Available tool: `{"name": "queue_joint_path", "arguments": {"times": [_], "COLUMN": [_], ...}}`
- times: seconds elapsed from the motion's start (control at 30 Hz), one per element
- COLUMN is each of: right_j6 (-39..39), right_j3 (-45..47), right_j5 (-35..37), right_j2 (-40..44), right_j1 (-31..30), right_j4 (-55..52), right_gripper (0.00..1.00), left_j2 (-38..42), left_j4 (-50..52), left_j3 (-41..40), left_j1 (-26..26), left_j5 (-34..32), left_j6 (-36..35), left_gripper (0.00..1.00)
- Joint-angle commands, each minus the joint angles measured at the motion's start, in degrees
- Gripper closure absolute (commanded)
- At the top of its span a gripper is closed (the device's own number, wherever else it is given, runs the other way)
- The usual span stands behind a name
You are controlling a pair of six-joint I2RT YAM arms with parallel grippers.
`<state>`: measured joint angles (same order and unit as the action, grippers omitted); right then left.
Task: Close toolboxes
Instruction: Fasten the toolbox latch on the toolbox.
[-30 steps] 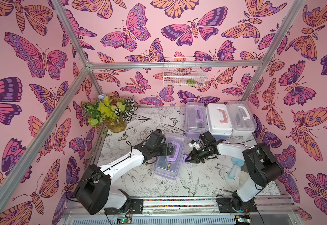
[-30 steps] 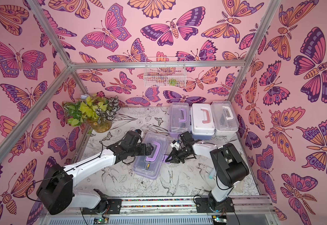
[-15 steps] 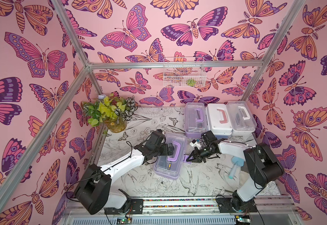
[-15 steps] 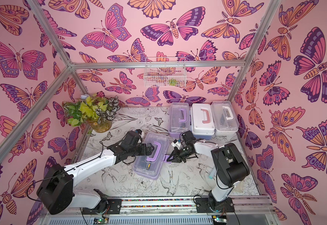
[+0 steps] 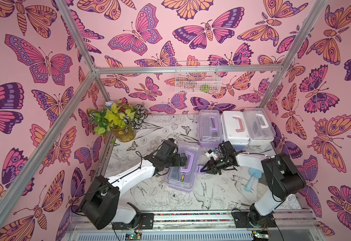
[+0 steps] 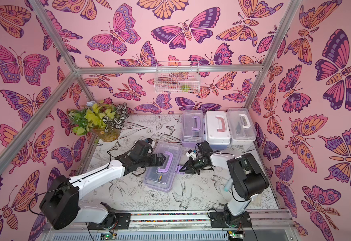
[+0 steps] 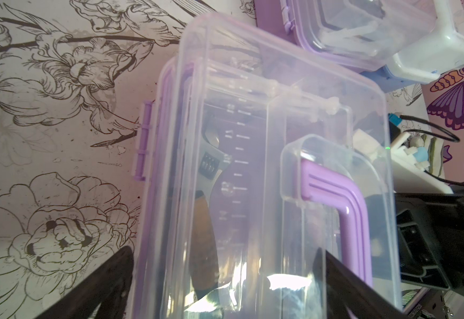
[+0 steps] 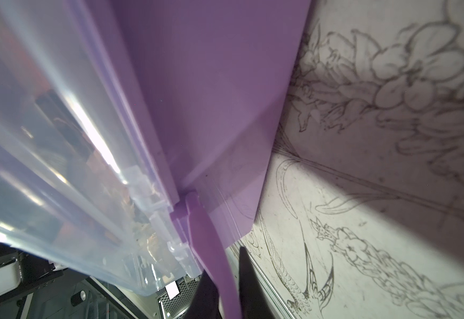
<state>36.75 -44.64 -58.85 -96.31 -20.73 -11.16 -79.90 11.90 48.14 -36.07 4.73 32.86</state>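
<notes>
While butterfly walls (image 5: 45, 62) enclose sketched table (image 5: 149, 200) | left end effector (image 5: 183, 160) released | right end effector (image 5: 203, 169) grasping latch (image 8: 211, 248)

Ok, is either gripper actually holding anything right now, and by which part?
The right gripper is shut on the lilac latch of the near lilac toolbox. The left gripper stands open over its lid, gripping nothing.

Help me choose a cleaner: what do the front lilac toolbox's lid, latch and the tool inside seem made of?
Lid: clear, glossy, hard plastic; the contents show through it and it throws bright glare. Latch: opaque lilac plastic, smooth satin, likely moulded. Adjustable wrench inside: shiny silvery metal head; its yellowish-brown handle is blurred, perhaps a rubbery grip.
</notes>
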Motion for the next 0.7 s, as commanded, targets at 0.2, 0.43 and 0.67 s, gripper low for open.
{"name": "queue_joint_path", "arguments": {"times": [0.2, 0.43, 0.67], "right_j6": [7.58, 11.16, 14.92], "right_j3": [-0.36, 0.67, 1.7], "right_j5": [-9.06, -10.31, -11.2], "right_j2": [0.92, 0.47, 0.16], "right_j1": [0.95, 1.42, 1.74], "right_j4": [12.57, 17.66, 23.02], "right_gripper": [1.0, 1.0, 1.0], "left_j2": [-3.33, -3.9, -4.54], "left_j4": [8.55, 8.85, 8.84], "left_j3": [-2.71, -2.75, -3.4], "left_j1": [-0.35, -0.31, -0.42], "left_j5": [-1.66, -1.4, -1.21], "left_j6": [-2.25, -3.24, -3.51], "left_gripper": [0.0, 0.01, 0.01]}}
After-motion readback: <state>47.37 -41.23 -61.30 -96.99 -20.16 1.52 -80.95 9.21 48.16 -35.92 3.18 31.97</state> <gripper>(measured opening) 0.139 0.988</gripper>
